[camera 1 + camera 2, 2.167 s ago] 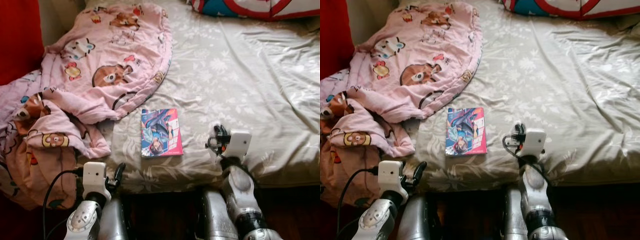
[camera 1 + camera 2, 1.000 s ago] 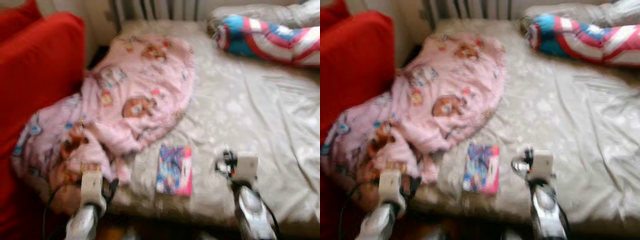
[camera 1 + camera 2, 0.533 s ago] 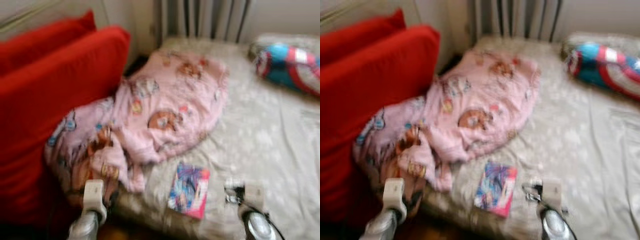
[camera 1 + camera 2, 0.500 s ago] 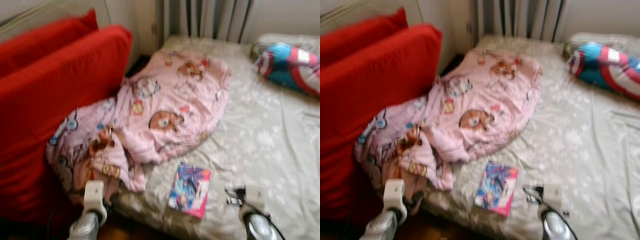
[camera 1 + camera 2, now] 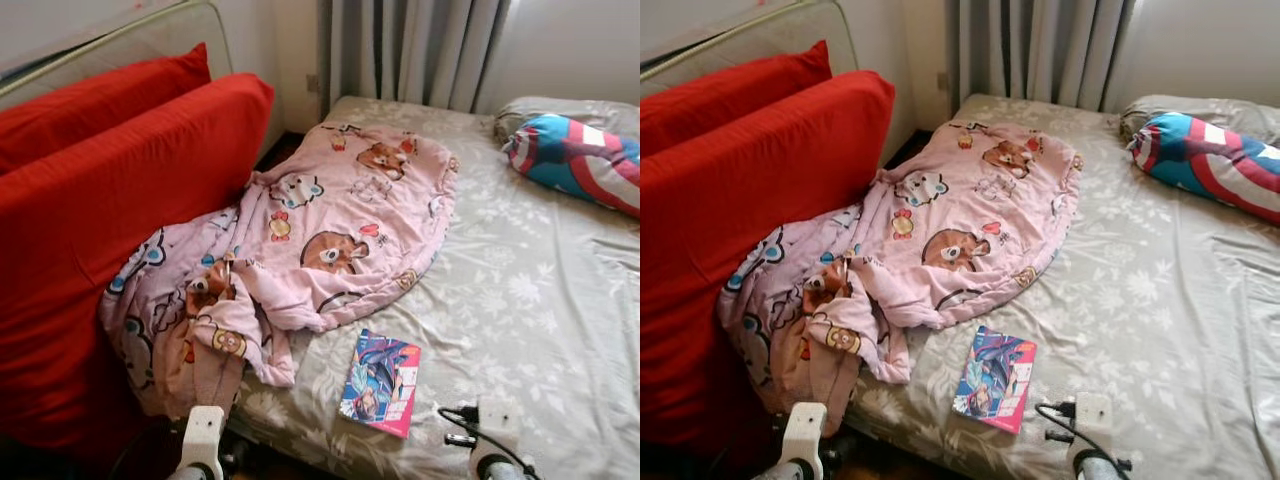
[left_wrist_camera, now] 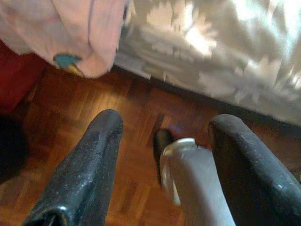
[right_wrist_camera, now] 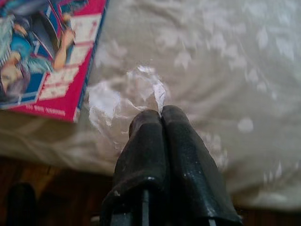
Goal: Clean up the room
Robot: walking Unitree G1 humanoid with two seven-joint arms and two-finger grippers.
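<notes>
A colourful comic book [image 5: 380, 397] lies flat near the front edge of the bed [image 5: 520, 300], which has a grey floral sheet. A crumpled pink blanket [image 5: 320, 240] with bear prints covers the bed's left part and hangs over its side. My right gripper [image 7: 160, 115] is shut on a thin, crumpled clear wrapper, low over the sheet just right of the book [image 7: 44, 56]. My left gripper [image 6: 167, 120] is open and empty, pointing down at the wooden floor [image 6: 94, 122] beside the hanging blanket edge [image 6: 80, 33].
Two large red cushions [image 5: 110, 230] stand against the bed's left side. A blue, red and white striped pillow [image 5: 580, 160] lies at the far right. Curtains [image 5: 410, 50] hang behind the bed. My own silver leg [image 6: 193, 188] is below the left gripper.
The camera has tilted up and swung left, so the cushions and curtains came into view, and the blur has cleared. Book and blanket have not moved; both arms sit lower in the picture.
</notes>
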